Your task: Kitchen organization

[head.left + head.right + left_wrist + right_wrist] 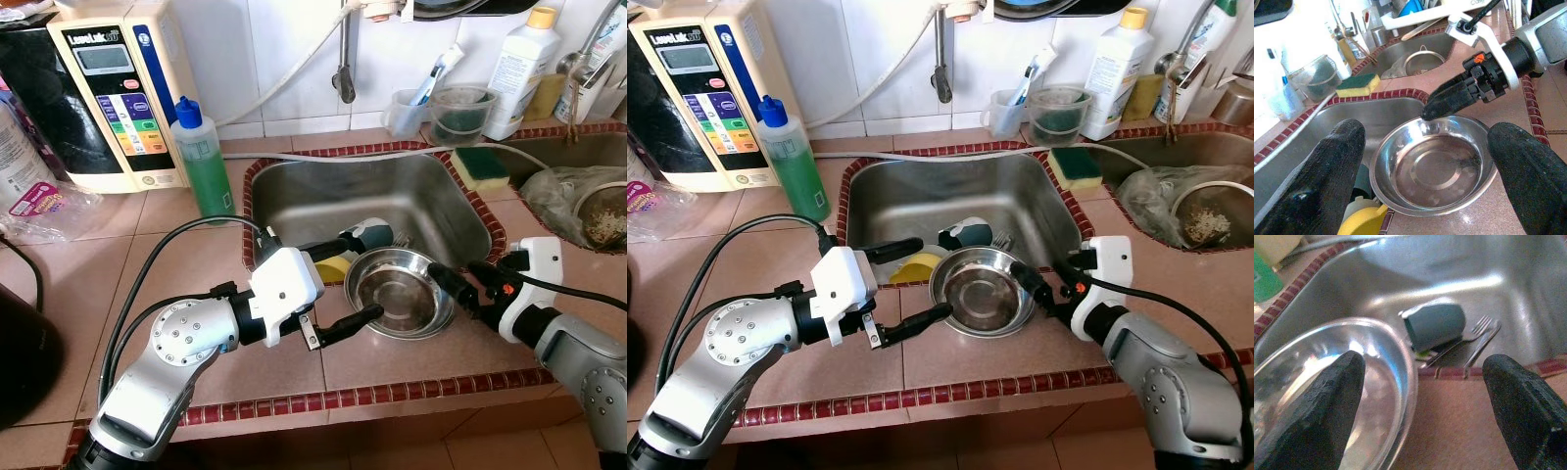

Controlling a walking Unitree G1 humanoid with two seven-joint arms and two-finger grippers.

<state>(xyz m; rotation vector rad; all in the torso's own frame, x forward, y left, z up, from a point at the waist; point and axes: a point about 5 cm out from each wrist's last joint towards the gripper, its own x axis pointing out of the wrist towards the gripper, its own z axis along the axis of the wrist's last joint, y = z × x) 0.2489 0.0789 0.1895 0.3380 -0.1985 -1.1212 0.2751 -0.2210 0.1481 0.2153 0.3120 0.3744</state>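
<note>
Closest thing from up top is the left arm's silver elbow (181, 338), bent over the tiled counter (411, 367), with the left gripper (358, 284) reaching toward a steel bowl (397, 294) that sits half on the counter, half over the front edge of the sink (392, 196). Its fingers are spread wide, one over the sink by a yellow thing (331, 269), the other low at the bowl's near rim. The right gripper (458, 284) comes in from the other side, right at the bowl's rim, fingers parted too. Down in the sink there's a teal cup (367, 235) on its side and a fork. Behind on the counter: a green soap bottle (201, 162), a beige water unit (118, 93), a green-yellow sponge (480, 168), a clear tub with a toothbrush, a white bottle. Second sink on the right has a plastic bag and a strainer. Left wrist cam: both black fingers (1327, 171) wide apart with the bowl sitting between them, not touched as far as I can see, and the right gripper's black tip (1447, 100) poking at the far rim. Right wrist cam: fingers (1327, 406) well apart, one hanging over the inside of the bowl, the other over the counter tile, so the rim runs between them; teal cup (1435, 325) and fork (1484, 330) lie just past it in the sink.
</note>
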